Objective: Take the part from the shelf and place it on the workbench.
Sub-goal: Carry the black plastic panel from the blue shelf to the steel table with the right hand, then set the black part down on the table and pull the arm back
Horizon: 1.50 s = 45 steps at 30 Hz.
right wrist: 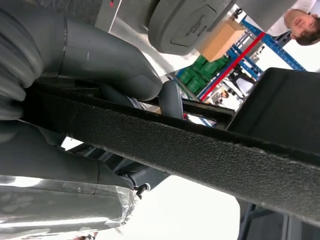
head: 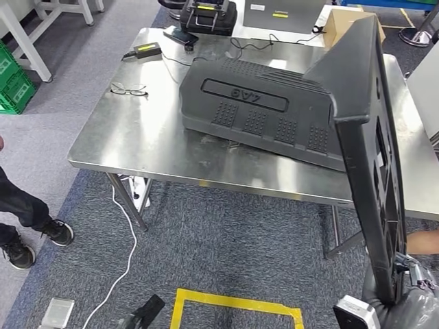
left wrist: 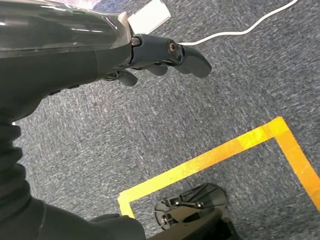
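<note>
A long black plastic part stands almost upright at the right, its top reaching over the steel workbench. My right hand grips its lower end; in the right wrist view the thumb presses on the part's textured edge. A second black part with raised lettering lies flat on the bench, just left of the held one. My left hand hangs low over the carpet, its fingers apart and holding nothing.
Glasses, a small black device, a black case and cables lie on the bench's far side. A person's shoes stand at the left. A white cable and a yellow tape square mark the floor.
</note>
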Tool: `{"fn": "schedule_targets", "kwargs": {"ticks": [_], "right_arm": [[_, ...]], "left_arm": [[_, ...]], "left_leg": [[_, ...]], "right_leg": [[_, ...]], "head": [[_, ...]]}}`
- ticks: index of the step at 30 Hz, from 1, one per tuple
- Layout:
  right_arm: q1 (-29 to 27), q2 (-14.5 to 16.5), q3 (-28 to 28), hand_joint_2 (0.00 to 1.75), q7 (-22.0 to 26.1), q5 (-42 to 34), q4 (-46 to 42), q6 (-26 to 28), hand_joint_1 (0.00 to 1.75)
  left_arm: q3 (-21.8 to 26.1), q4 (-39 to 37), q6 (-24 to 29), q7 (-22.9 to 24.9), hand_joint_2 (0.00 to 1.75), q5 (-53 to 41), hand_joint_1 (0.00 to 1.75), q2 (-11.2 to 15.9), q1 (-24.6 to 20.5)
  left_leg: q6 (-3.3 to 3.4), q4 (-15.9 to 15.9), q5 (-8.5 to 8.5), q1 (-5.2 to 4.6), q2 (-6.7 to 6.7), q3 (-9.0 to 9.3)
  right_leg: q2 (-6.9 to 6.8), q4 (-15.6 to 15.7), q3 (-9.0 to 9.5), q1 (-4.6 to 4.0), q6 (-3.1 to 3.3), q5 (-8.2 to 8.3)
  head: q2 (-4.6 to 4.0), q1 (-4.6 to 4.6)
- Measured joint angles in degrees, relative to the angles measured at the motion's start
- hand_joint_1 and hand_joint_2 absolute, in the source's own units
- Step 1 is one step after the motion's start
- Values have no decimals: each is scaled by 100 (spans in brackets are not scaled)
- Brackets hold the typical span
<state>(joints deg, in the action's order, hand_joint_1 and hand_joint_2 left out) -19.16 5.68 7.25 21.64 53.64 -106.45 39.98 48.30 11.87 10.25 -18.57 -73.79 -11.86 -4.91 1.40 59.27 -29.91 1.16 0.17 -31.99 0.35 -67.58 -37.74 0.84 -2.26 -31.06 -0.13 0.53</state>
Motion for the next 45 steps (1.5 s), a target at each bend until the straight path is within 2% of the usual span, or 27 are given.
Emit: {"fn": "schedule_targets", "kwargs": {"ticks": [1,2,3,5,17,45], "right_arm": [[5,-8,3,175,-3,-3,2,0,175],[9,-14,6,175,-5,-3,1,1,175],[13,-19,9,175,-7,-1,0,1,175],[13,-24,13,175,-14,1,-2,1,175],[25,-42,39,175,-104,26,-2,0,175],[306,-326,375,175,-194,399,-21,0,175]], "left_arm": [[0,0,0,0,175,0,0,-1,-1],[0,0,-2,1,175,0,0,-1,-6],[0,0,-4,0,175,0,0,-1,-12],[0,0,-4,4,175,-1,0,1,-19],[0,0,404,225,175,-29,0,3,-53],[-60,0,464,353,175,-173,0,3,-62]], "left_leg": [[-22,-5,-32,-7,-2,44],[-48,-8,-59,-12,-2,75],[-72,-5,-80,-20,-1,88],[-89,-6,-103,-27,5,88],[-147,-102,-82,-8,14,130],[-147,-102,-81,-45,14,134]], "right_leg": [[-7,347,143,-13,26,192],[-13,628,260,-29,61,309],[-17,787,325,-44,91,342],[-11,859,350,-58,117,303],[-3,864,351,-78,159,265],[-4,869,360,-53,157,267]], "head": [[0,-1],[0,1],[0,2],[0,9],[0,8],[0,8]]}}
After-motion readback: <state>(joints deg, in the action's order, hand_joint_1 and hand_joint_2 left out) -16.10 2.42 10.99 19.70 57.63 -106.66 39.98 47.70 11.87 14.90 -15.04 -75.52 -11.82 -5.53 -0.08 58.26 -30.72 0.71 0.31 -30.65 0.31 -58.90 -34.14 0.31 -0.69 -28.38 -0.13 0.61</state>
